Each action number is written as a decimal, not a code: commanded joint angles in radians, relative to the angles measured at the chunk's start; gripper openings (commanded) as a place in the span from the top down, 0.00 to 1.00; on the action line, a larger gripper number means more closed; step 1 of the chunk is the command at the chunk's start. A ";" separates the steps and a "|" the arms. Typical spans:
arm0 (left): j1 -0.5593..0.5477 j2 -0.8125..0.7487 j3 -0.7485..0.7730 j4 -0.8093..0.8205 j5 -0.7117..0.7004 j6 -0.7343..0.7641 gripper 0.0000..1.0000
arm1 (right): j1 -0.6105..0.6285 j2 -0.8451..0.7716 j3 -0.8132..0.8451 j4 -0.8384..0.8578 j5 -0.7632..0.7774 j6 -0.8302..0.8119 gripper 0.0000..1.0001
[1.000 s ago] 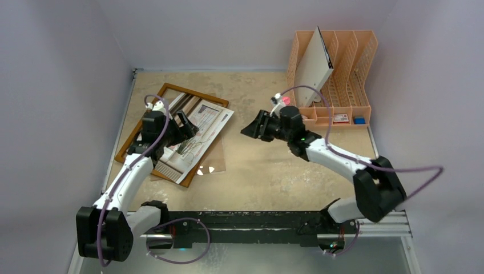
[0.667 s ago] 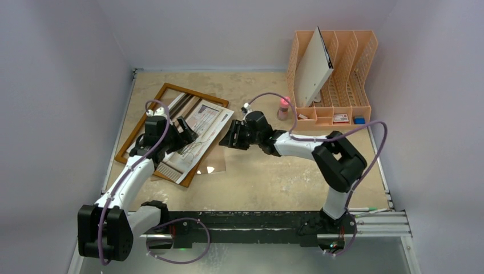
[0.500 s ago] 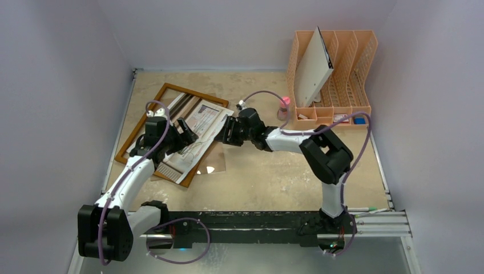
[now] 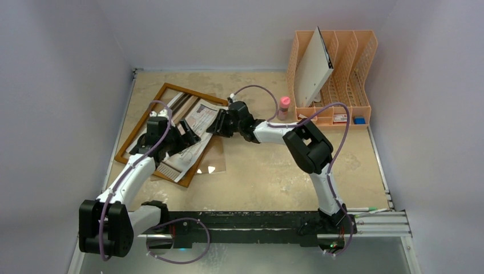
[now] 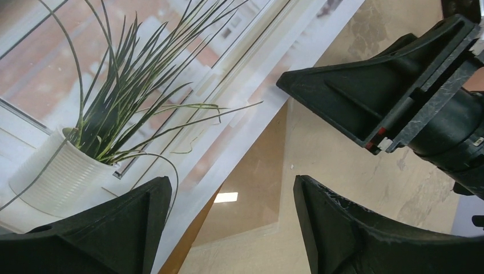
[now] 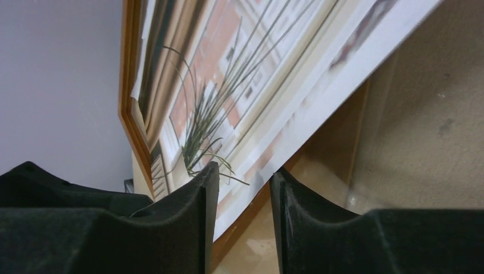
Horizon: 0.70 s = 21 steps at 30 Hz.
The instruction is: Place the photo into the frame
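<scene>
Beige tabletop [image 4: 274, 171]: pale paper photo [image 5: 142, 85], spiky green potted plant, askew across thin wooden frame [image 6: 128, 68]; left gripper [image 5: 231, 188] wide, right gripper [image 6: 245, 171] narrow.

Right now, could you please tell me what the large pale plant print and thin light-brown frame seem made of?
The pale plant print looks like thin matte paper: white border, crisp flat edge. The thin light-brown frame looks like smooth-finished wood by its warm tone, possibly veneer.

Soft, even light from above keeps the worktop [image 4: 268, 171] bright, with only faint shadows. A white glare patch sits on the clear sheet [image 5: 251, 188]. The photo [image 5: 114, 85] looks crisp from the left wrist and softer from the right, where the right end effector [image 6: 244, 177] has dark, blurred fingers [image 6: 171, 228].
</scene>
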 commanded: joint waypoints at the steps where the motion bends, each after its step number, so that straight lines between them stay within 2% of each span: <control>1: -0.002 0.022 0.003 0.009 0.022 0.000 0.18 | -0.001 -0.020 0.058 0.067 -0.017 -0.015 0.62; 5: -0.011 0.054 0.027 0.006 0.016 0.008 0.18 | -0.002 -0.020 0.074 0.103 -0.034 -0.046 0.65; 9: -0.053 0.107 0.094 -0.034 -0.044 0.039 0.18 | -0.007 0.009 0.122 0.123 -0.078 -0.079 0.58; 15: -0.158 0.236 0.237 -0.151 -0.274 0.111 0.19 | -0.029 0.024 0.158 0.149 -0.138 -0.057 0.53; 21: -0.188 0.313 0.323 -0.225 -0.435 0.118 0.32 | -0.054 0.027 0.195 0.131 -0.185 -0.037 0.51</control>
